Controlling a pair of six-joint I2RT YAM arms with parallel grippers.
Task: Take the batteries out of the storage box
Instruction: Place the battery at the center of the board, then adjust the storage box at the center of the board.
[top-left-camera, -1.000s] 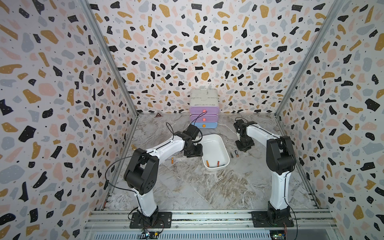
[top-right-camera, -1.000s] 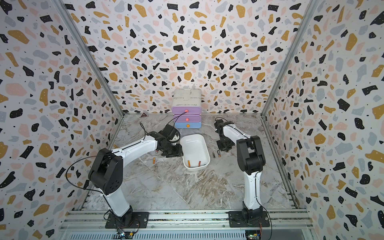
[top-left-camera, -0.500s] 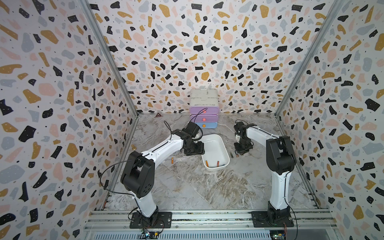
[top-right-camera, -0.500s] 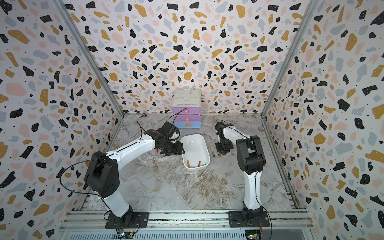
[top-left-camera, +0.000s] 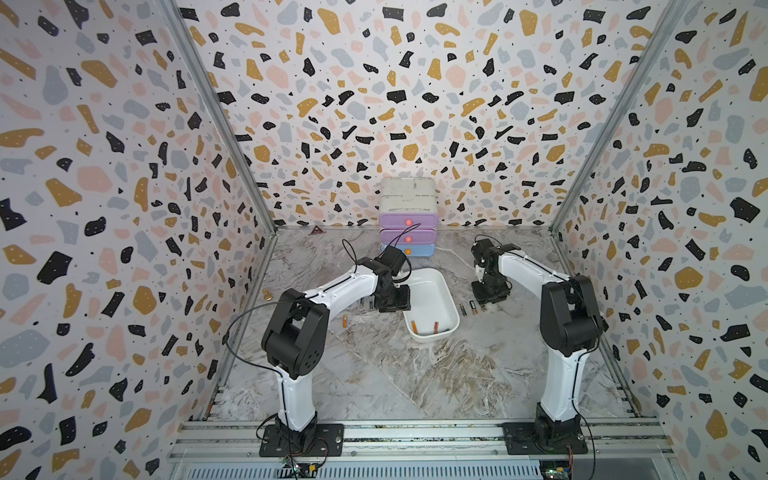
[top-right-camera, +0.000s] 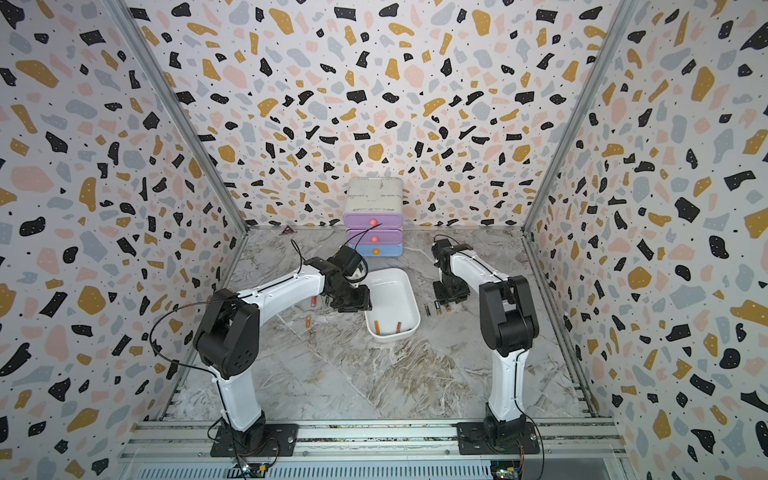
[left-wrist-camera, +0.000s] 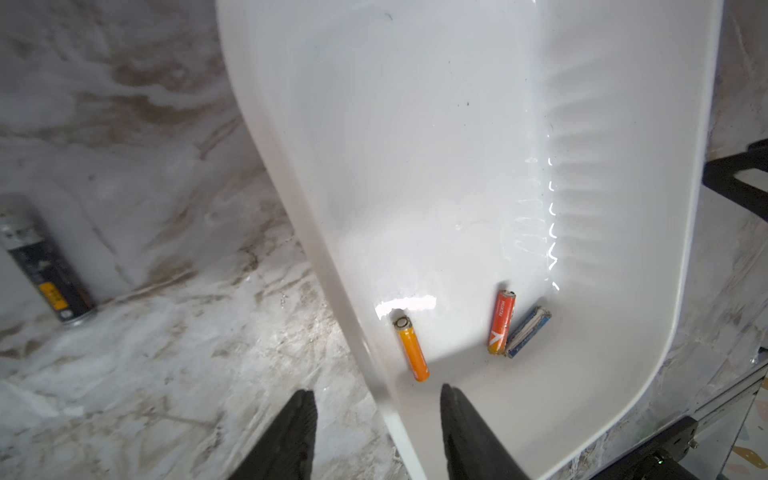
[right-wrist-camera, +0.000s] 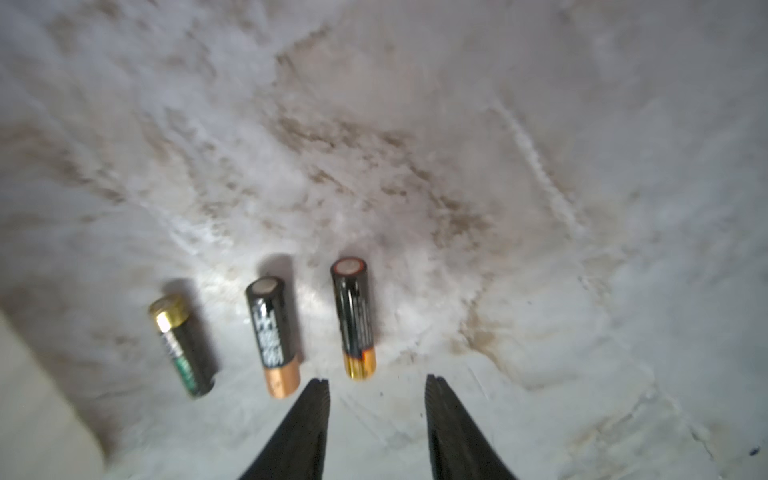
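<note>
The white storage box (top-left-camera: 428, 291) (top-right-camera: 392, 291) lies mid-table. In the left wrist view its floor (left-wrist-camera: 415, 145) holds three batteries: orange (left-wrist-camera: 411, 348), red (left-wrist-camera: 502, 322) and blue (left-wrist-camera: 528, 331). My left gripper (left-wrist-camera: 376, 395) (top-left-camera: 390, 305) is open and astride the box's left rim, one finger inside and one outside. My right gripper (right-wrist-camera: 376, 384) (top-left-camera: 488, 297) is open just behind three black batteries (right-wrist-camera: 272, 332) that lie side by side on the table right of the box. Nothing sits between its fingers.
More batteries lie left of the box: an orange one (top-left-camera: 344, 321) and a black one (left-wrist-camera: 45, 270) near my left gripper. A white cabinet with purple and blue drawers (top-left-camera: 407, 216) stands at the back wall. A small brass knob (top-left-camera: 268, 296) sits by the left wall.
My right gripper has opened and left a black battery on the table beside two others. My left gripper has moved right, onto the box's rim.
</note>
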